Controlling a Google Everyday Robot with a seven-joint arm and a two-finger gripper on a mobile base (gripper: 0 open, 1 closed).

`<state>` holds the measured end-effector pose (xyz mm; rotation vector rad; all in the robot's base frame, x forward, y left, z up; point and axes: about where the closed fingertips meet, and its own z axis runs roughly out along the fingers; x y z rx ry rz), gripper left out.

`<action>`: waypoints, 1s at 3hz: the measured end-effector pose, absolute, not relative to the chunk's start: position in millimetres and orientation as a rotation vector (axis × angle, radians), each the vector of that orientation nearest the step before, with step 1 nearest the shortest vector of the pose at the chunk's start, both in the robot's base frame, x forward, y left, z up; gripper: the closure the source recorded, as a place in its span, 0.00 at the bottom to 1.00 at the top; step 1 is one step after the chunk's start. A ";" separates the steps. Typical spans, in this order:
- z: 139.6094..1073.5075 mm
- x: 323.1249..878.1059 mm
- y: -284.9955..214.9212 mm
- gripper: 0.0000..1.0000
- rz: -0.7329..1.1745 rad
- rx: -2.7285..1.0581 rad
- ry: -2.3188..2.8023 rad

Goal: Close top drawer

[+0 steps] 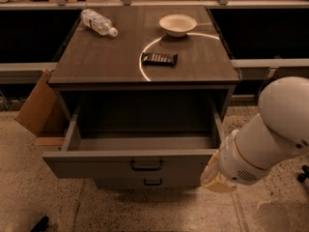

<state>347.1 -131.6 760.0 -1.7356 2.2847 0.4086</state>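
Note:
The top drawer (140, 164) of the grey cabinet is pulled far out, and its deep box is empty inside. Its wide flat front carries a small dark loop handle (146, 165) at the centre. A shorter drawer front (152, 181) shows shut just below it. My gripper (213, 174) is the cream-coloured end of the white arm (270, 134). It sits at the right end of the top drawer's front, at or very near its right corner. The arm's wrist hides only part of it.
On the cabinet top (96, 62) lie a plastic bottle (98, 22), a white bowl (177, 24) and a dark snack bar (160, 59). A cardboard box (41, 105) leans against the cabinet's left side. A dark shelf runs behind.

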 end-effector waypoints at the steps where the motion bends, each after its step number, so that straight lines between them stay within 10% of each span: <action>1: 721.6 346.8 -140.3 1.00 0.426 -1.731 2.279; 3: 649.3 381.8 -150.5 1.00 0.395 -1.665 2.197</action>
